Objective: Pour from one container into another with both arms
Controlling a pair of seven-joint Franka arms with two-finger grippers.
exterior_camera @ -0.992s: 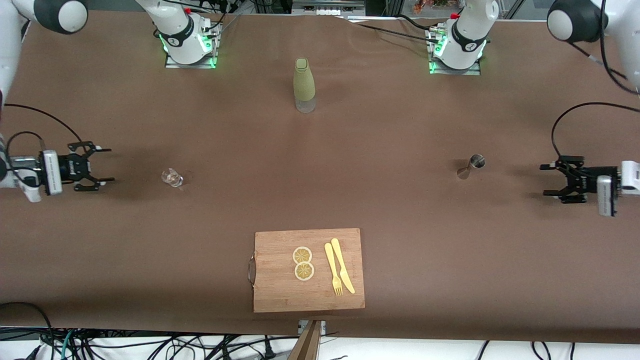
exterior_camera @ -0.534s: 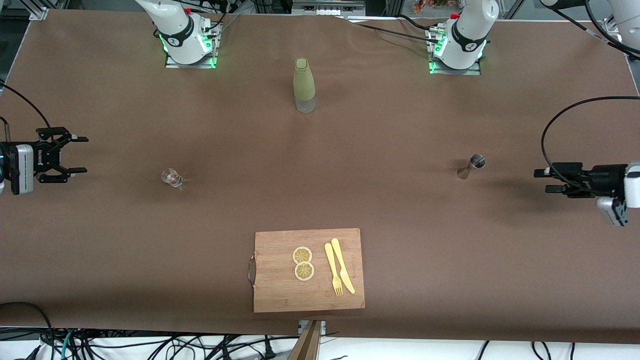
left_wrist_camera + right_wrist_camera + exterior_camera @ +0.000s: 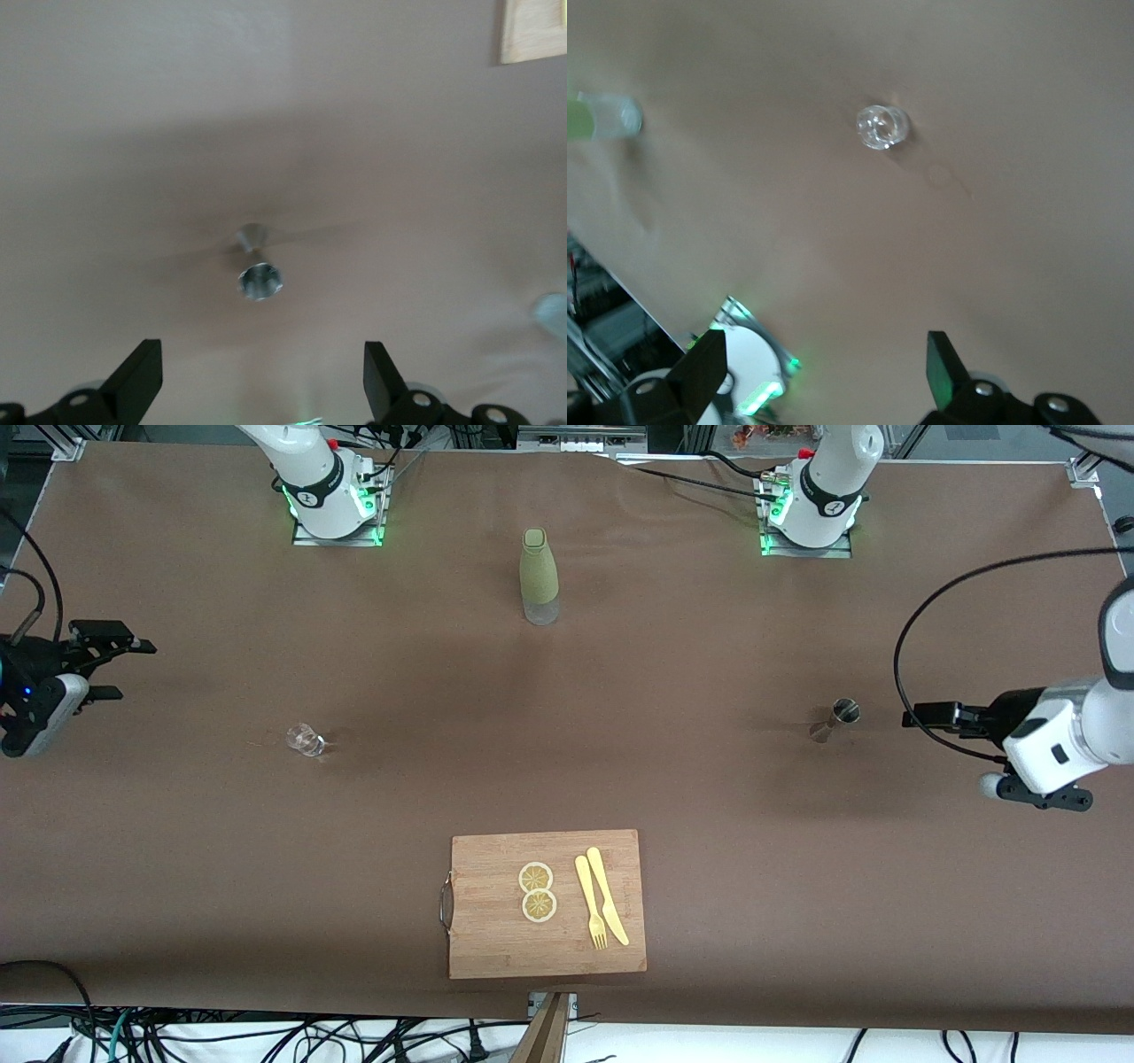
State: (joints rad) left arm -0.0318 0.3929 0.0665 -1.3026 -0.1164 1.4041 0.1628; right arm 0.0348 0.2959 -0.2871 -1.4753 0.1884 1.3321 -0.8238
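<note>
Both your arms have risen higher above the table. Your left hand (image 3: 926,716) and right hand (image 3: 124,666) are spread wide, holding nothing. Jigger (image 3: 834,720) and glass (image 3: 306,740) stand apart on the table (image 3: 567,762).

Even overhead light, soft shadows; both wrist views blurred.
</note>
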